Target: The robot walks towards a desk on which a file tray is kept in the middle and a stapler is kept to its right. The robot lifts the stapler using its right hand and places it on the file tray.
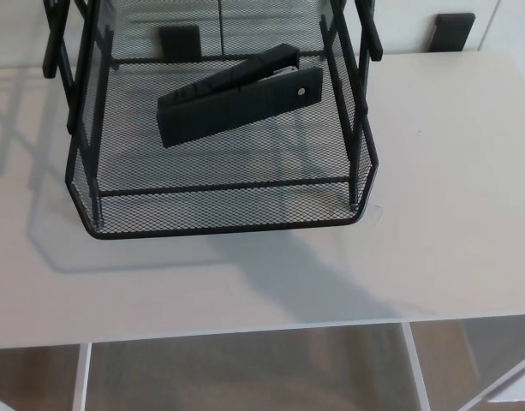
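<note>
While neither hand is in view, so that nothing can be told of their fingers, the stapler (236,96) lies on the mesh floor of the tray (228,224), which stands on the white desk (450,171).

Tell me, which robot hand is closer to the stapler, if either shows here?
Cannot tell: neither left hand nor right hand is in view. The stapler lies alone inside the mesh file tray on the desk.

No part of the robot shows. The left hand and right hand both lie outside the head view; their look cannot be told.
</note>
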{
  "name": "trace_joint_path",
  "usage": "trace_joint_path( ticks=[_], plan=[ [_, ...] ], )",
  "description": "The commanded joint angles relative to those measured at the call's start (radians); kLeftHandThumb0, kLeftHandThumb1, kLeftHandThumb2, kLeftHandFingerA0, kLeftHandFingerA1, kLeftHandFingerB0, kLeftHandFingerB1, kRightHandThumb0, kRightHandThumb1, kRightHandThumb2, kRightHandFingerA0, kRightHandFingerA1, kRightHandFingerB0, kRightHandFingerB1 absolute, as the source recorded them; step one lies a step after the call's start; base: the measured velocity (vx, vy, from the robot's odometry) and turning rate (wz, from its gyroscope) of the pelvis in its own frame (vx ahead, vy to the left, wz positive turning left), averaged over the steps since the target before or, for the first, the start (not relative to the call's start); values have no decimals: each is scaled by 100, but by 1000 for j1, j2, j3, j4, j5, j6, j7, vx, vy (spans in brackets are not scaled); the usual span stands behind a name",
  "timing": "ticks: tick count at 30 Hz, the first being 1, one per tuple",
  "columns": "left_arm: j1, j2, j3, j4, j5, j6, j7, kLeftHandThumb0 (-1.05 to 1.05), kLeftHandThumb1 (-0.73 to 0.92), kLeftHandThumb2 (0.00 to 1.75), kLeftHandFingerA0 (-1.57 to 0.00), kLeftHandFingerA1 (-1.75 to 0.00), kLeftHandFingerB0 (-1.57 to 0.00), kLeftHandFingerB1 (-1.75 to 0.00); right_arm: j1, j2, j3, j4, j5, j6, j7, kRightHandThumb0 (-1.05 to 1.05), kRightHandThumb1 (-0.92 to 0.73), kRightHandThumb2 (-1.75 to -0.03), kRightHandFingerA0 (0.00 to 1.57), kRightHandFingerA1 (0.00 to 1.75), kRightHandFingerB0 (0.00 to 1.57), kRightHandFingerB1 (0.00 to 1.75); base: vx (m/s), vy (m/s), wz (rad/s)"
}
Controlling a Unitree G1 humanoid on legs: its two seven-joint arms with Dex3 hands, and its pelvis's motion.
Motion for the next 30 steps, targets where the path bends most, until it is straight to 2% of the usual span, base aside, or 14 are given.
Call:
trace_joint_path(
  ticks=[1,3,4,8,9,10,11,17,20,21,26,27,29,30],
  plan=[
    [-8,18,15,16,-6,-45,-5,-57,79,63,-59,-55,-44,-48,499,-206,-1033,-168,357,115,277,-92,-57,-86,0,0,9,12,0,0,0],
    [-9,19,11,14,-2,-44,-3,-58,79,63,-59,-54,-43,-47,577,-177,-1130,-125,380,90,227,-92,-59,-91,0,4,11,13,0,0,0],
    [-3,21,3,1,5,-45,-6,-56,61,104,-55,-67,-32,-56,689,-129,-1224,-44,380,36,111,-78,-54,-96,0,20,0,32,0,0,0],
    [-2,21,3,0,6,-43,-7,-59,63,104,-57,-67,-32,-55,932,4,-1274,136,398,-61,-154,-73,-54,-93,0,28,8,36,0,0,0],
    [-1,22,3,-3,7,-41,-5,-58,80,63,-59,-53,-43,-47,990,40,-1262,168,385,-66,-214,-78,-72,-62,1,35,12,27,0,0,0],
    [-4,18,9,-7,1,-36,-1,-54,62,104,-58,-68,-32,-56,1076,90,-1230,251,386,-113,-305,-79,-62,-99,1,24,5,28,0,0,0],
    [-6,17,8,-9,2,-35,3,-56,62,104,-60,-69,-33,-56,1109,114,-1218,322,407,-138,-356,-69,-78,-63,3,33,12,25,0,0,0],
    [-13,19,8,-6,3,-40,-2,-54,61,103,-55,-67,-32,-56,1136,202,-1176,638,491,-190,-616,-73,-58,-96,1,40,7,34,0,0,0],
    [-16,18,11,5,-1,-48,-6,-57,79,63,-58,-56,-45,-49,1148,241,-1215,774,590,-185,-590,-53,-72,-72,4,22,6,19,0,0,0],
    [-18,18,12,12,-1,-50,-5,-57,61,104,-55,-67,-33,-56,1157,254,-1217,778,592,-159,-583,-51,-74,-69,2,43,7,16,0,0,0],
    [5,23,6,-3,10,-51,2,-58,62,104,-58,-68,-32,-55,1229,279,-1175,725,485,11,-573,-87,-68,-103,5,38,4,11,0,0,0],
    [4,22,7,3,8,-52,2,-58,79,62,-59,-54,-43,-47,1237,269,-1162,750,470,5,-579,-81,-64,-101,4,46,5,16,0,0,0],
    [-10,22,14,35,1,-60,-4,-57,79,62,-59,-55,-45,-48,1223,249,-1162,791,466,27,-599,-72,-63,-104,0,45,0,26,0,0,0],
    [-8,22,14,32,1,-60,-6,-54,60,103,-56,-67,-32,-56,1241,257,-1136,769,432,33,-601,-84,-74,-109,3,42,1,12,0,0,0]
  ],
)
